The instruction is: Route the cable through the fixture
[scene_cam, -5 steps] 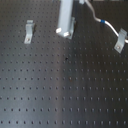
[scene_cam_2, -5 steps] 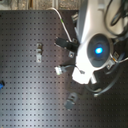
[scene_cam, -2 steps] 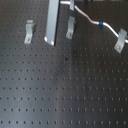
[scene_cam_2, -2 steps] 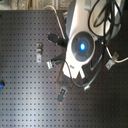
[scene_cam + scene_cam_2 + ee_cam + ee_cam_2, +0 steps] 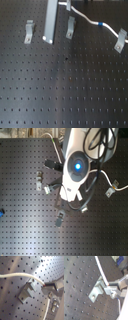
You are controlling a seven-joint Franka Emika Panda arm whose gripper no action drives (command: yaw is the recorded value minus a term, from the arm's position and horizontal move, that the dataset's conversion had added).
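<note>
I am looking at the black perforated metal worktop point(image 5: 65, 95) with three small grey metal clip fixtures bolted to it. Taking the middle grey clip fixture point(image 5: 70, 27) as my landmark in the first exterior view, the thin white flexible cable point(image 5: 86, 18) is running from just above it off toward the first exterior view's right, its short blue band point(image 5: 101, 24) sitting between the landmark and the right-hand grey clip fixture point(image 5: 120, 39), through which the cable is running on out of view. The left-hand grey clip fixture point(image 5: 29, 31) is standing well apart on the landmark's other side, and a broad flat grey metal bar point(image 5: 50, 21) is hanging between them.

In both wrist views the cable point(image 5: 17, 275) is held in the air, clear of a clip fixture point(image 5: 27, 291), and the end effector point(image 5: 109, 286) is pinching the cable point(image 5: 101, 271) right beside that clip point(image 5: 97, 290), its fingers closed narrowly on the cord.
</note>
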